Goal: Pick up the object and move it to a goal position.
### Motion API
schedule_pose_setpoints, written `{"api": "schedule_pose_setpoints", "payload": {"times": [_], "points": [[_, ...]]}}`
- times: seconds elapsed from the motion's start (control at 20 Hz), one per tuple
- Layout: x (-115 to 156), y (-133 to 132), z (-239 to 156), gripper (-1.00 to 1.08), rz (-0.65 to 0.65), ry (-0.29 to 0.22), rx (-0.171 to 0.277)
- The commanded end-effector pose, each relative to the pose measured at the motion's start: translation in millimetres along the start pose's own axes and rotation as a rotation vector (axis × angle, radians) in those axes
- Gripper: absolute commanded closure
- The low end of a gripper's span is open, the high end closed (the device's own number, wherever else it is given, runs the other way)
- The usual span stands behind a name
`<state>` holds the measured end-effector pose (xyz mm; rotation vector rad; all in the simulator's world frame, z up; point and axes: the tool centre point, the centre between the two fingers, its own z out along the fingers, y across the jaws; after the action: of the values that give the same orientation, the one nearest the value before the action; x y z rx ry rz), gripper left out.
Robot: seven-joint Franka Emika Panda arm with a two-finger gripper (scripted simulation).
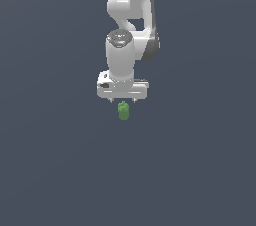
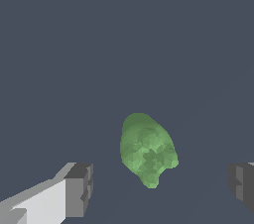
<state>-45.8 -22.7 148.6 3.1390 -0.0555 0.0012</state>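
I am hovering my gripper [image 1: 122,101] spread wide, grasping nothing, above the green object [image 1: 123,111] lying between my fingertips [image 2: 79,189]; I should be descending straight, centring it before clenching.

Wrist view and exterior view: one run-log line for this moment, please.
pincer: open | small bright-green stubby object: between fingers, ungrasped | phase: pre-grasp

A plain dark slate-blue ground [image 1: 50,170] — flat, uniform, unmarked — across both views.
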Motion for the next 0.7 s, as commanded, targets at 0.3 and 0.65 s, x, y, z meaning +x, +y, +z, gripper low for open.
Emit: {"api": "schedule_pose_setpoints", "payload": {"times": [0.3, 0.65], "points": [[-4, 0, 5, -0.92, 0.000, -0.001, 0.002], [-5, -1, 34, -0.92, 0.000, -0.001, 0.002]]}}
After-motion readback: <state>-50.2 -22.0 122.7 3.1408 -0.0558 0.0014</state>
